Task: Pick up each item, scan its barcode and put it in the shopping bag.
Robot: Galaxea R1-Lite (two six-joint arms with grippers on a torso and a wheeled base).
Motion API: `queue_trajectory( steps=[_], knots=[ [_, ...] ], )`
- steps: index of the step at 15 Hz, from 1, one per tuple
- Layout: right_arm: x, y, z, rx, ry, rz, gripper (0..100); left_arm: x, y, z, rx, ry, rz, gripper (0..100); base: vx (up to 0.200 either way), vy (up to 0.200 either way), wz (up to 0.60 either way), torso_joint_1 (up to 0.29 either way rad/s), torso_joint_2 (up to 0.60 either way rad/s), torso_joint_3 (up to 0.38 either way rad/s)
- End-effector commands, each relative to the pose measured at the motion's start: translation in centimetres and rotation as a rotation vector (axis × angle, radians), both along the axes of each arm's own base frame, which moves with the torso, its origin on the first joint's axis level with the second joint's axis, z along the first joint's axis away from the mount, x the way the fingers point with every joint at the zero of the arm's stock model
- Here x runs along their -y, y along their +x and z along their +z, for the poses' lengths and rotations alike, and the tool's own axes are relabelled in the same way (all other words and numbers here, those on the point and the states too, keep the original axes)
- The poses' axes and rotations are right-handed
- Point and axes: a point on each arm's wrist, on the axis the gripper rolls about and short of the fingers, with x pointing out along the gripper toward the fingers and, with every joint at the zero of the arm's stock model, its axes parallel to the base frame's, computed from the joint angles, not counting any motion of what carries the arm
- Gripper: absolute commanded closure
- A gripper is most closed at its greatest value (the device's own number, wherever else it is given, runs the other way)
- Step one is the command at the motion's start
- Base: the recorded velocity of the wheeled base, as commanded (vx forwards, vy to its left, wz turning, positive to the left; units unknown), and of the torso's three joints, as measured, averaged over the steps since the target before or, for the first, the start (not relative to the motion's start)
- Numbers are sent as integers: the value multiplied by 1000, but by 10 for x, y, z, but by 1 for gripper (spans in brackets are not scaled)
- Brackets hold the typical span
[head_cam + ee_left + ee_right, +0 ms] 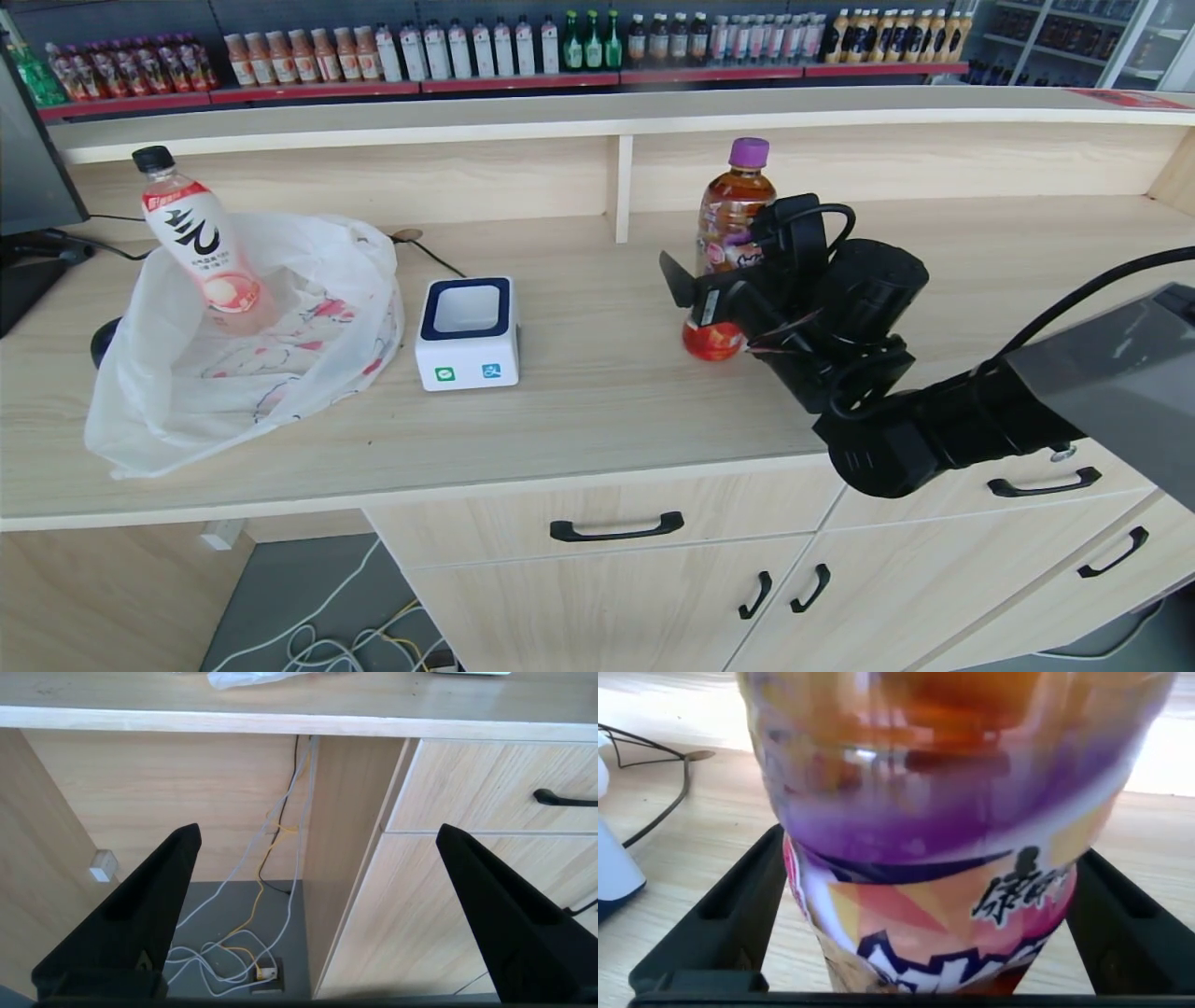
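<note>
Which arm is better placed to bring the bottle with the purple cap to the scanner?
Right. The right gripper is around the purple-capped bottle, which stands on the counter on the scanner's right side. The left gripper hangs open below the counter's edge, holding nothing.

**Wood counter, stocked shelves**

The light counter (pixel 597 411) has a raised back ledge (pixel 373 117) with 1 divider (pixel 623 187). Below sit drawers (pixel 728 504) with black handles (pixel 616 530). Red-edged shelves (pixel 513 82) of bottles (pixel 485 47) line the rear; cables (pixel 317 644) lie on grey floor (pixel 271 579).

Left gripper (pixel 318 915) spread wide; right gripper (pixel 719 280) outstretched forward.
</note>
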Motion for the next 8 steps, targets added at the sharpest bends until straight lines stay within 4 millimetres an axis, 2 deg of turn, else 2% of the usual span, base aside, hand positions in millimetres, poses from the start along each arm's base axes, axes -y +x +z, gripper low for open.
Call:
queue_trajectory(
  steps=[1, 5, 8],
  knots=[
    [0, -1, 1, 4, 2, 0, 100, 0, 0, 0, 0, 0, 0, 0, 0, 0, 0, 0, 0, 0],
    [1, -1, 3, 9, 7, -1, 100, 0, 0, 0, 0, 0, 0, 0, 0, 0, 0, 0, 0, 0],
    [4, 2, 12, 36, 22, -8, 100, 0, 0, 0, 0, 0, 0, 0, 0, 0, 0, 0, 0, 0]
  ],
)
